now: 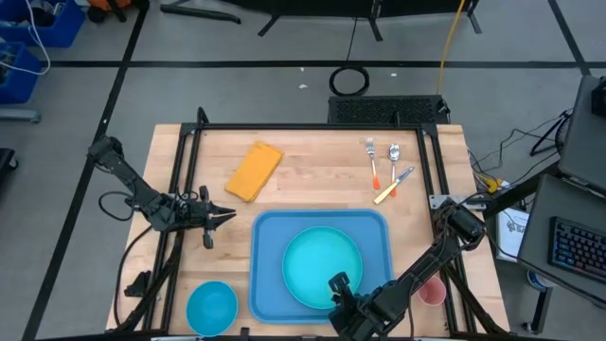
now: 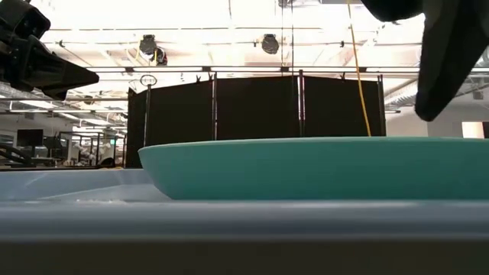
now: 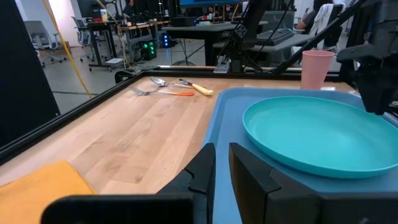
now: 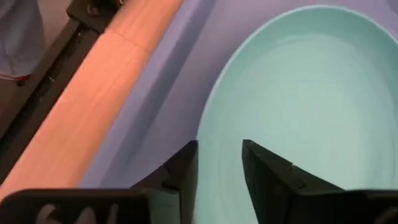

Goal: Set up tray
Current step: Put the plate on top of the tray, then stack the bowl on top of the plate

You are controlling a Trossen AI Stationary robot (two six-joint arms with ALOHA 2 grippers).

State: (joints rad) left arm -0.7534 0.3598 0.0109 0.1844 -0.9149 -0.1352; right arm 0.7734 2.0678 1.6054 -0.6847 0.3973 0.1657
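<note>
Two dark arms work over a wooden worktop (image 1: 312,170), told here from left to right as the overhead camera sees it. At the left side, the left tool (image 1: 225,216) hangs level beside the blue tray (image 1: 268,237), apart from it, its fingers (image 3: 202,171) nearly together with only a narrow slit between them and nothing in them. Near the front left corner stands a small blue bowl (image 1: 210,306). Farther back lies a yellow cloth (image 1: 254,171), flat on the wood. The tray sits at the middle of the front half of the worktop, and a round teal plate (image 1: 322,265) rests inside it. The right tool (image 1: 339,284) is at the plate's front rim, its fingers (image 4: 177,171) parted just above the plate, not clamped on it. Behind the tray's right corner lie a fork (image 1: 372,161), a spoon (image 1: 394,156) and a knife (image 1: 393,186), close together. A pink cup (image 1: 432,293) stands just right of the tray, beside the right arm.
</note>
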